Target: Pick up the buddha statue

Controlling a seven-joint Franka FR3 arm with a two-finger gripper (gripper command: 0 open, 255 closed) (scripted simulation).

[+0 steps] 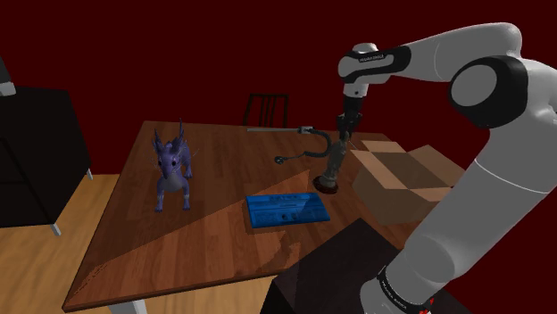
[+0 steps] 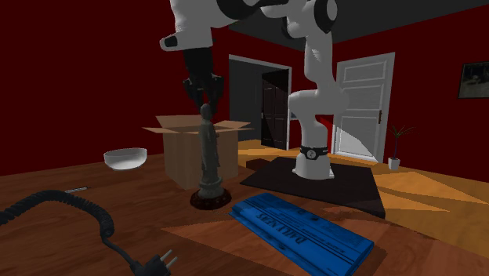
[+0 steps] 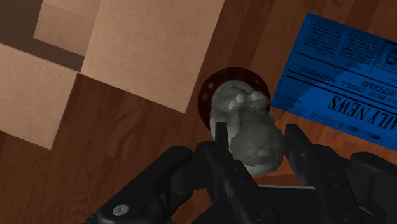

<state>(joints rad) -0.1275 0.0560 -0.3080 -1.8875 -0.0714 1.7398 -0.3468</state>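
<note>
The buddha statue (image 1: pixel 332 165) is standing on the table (image 1: pixel 223 161), just beside the box (image 1: pixel 397 183) sitting at the shoulder view's right. The end effector (image 1: pixel 345 134) is open over the statue's head. The newspaper (image 1: pixel 287 210) is lying flat near the statue, toward the near edge. The cable (image 1: pixel 308 147) is trailing behind the statue. The figurine (image 1: pixel 172 169) is standing well apart at that view's left. The chair (image 1: pixel 266 110) is standing beyond the far edge. In the second exterior view, the bowl (image 2: pixel 125 158) is sitting left of the box.

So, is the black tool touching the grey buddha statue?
Cannot tell: the wrist view shows the black tool around the head of the grey statue, no plain contact or gap.
</note>
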